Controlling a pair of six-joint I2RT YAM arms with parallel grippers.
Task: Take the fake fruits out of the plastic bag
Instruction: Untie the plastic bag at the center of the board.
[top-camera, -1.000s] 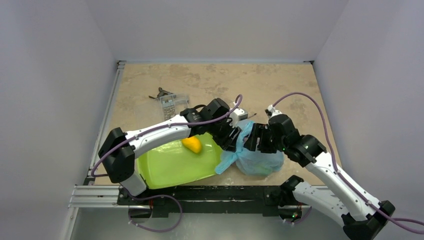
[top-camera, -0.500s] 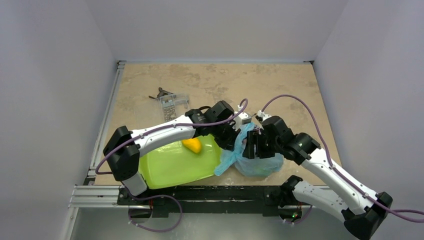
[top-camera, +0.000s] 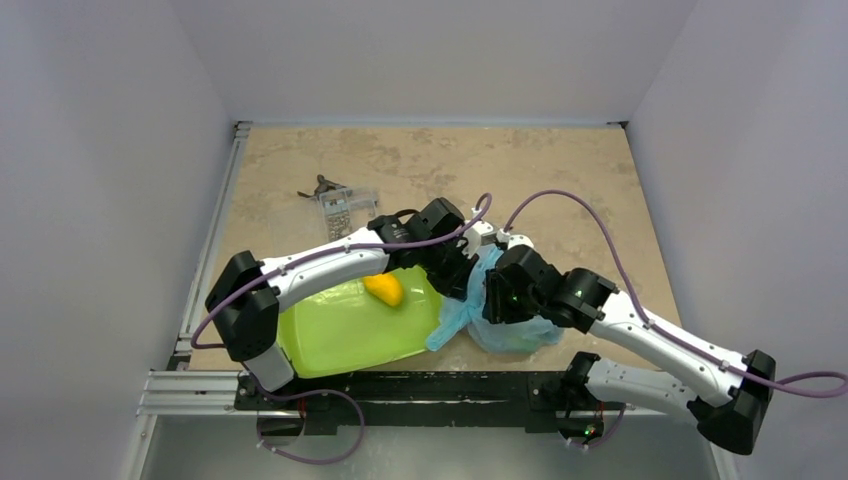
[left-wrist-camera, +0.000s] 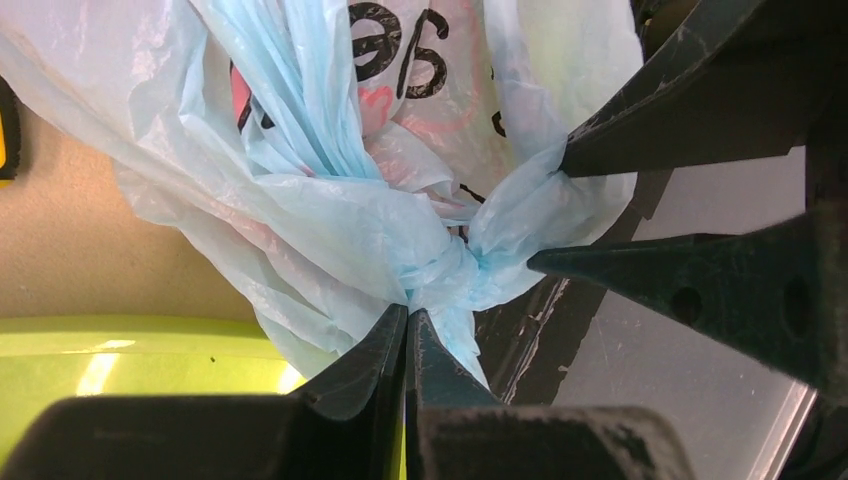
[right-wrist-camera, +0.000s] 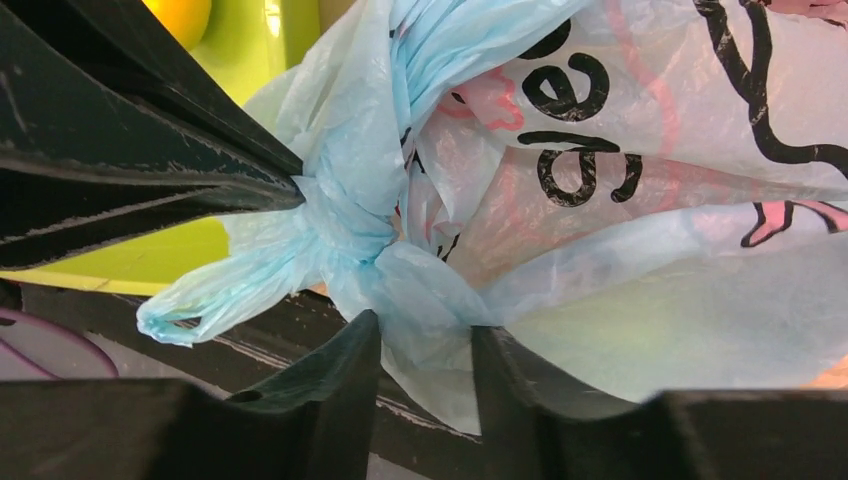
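Note:
The light blue plastic bag (top-camera: 518, 325) lies knotted at the table's front, right of the green tray (top-camera: 330, 335). The fake fruits are hidden inside it; black letters and pink marks show on the plastic, and a pale greenish shape (right-wrist-camera: 690, 330) shows through the film. My left gripper (left-wrist-camera: 408, 312) is shut on the twisted film at the bag's knot (left-wrist-camera: 440, 270), and from above it (top-camera: 463, 285) sits at the bag's left side. My right gripper (right-wrist-camera: 425, 325) faces it from the right (top-camera: 493, 300), jaws apart, with a fold of the bag (right-wrist-camera: 420, 290) bulging between the fingers.
A plain orange-yellow oval fruit (top-camera: 384, 290) rests on the tray's far right part. A clear plastic piece with a dark clip (top-camera: 340, 207) lies at the back left. The black rail (top-camera: 400, 385) runs along the front edge just below the bag.
My left gripper has closed on the bag's knot. My right gripper has moved left onto the bag, and its jaws have narrowed around a fold.

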